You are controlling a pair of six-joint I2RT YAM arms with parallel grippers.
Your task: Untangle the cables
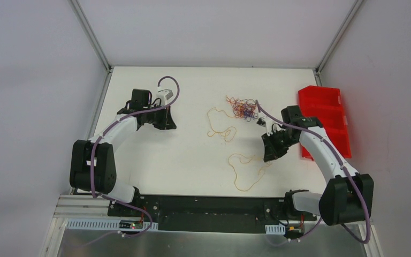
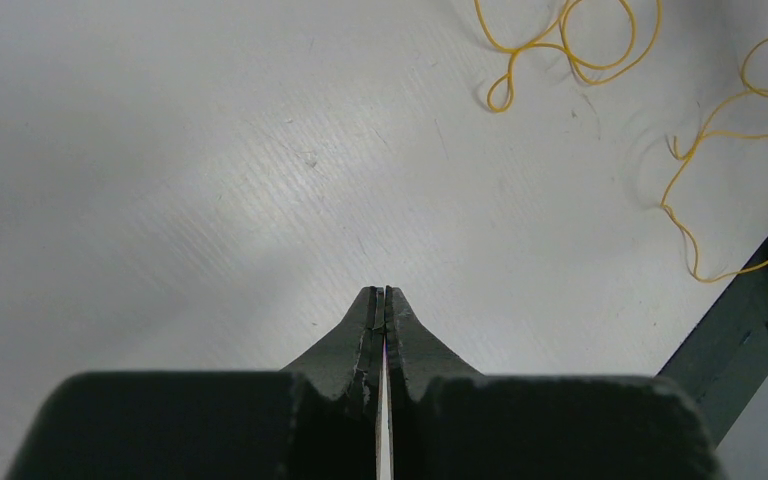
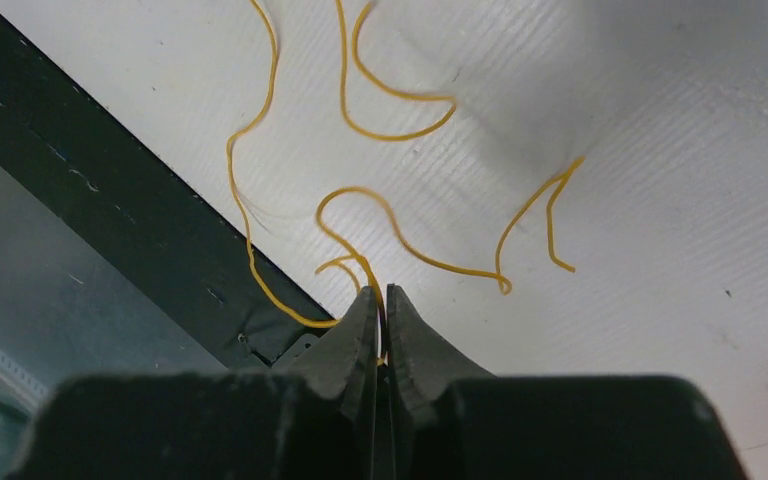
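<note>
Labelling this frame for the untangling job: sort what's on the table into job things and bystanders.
Job: tangled cable knot; loose yellow cable beside it; second yellow cable, pinched in the shut right gripper.
Lying about: red bin, far right.

No text, label, brand, number or sign can be read in any of the 3 views, whether on the table (image 1: 192,155), bin (image 1: 324,101) or cables (image 1: 242,108).
</note>
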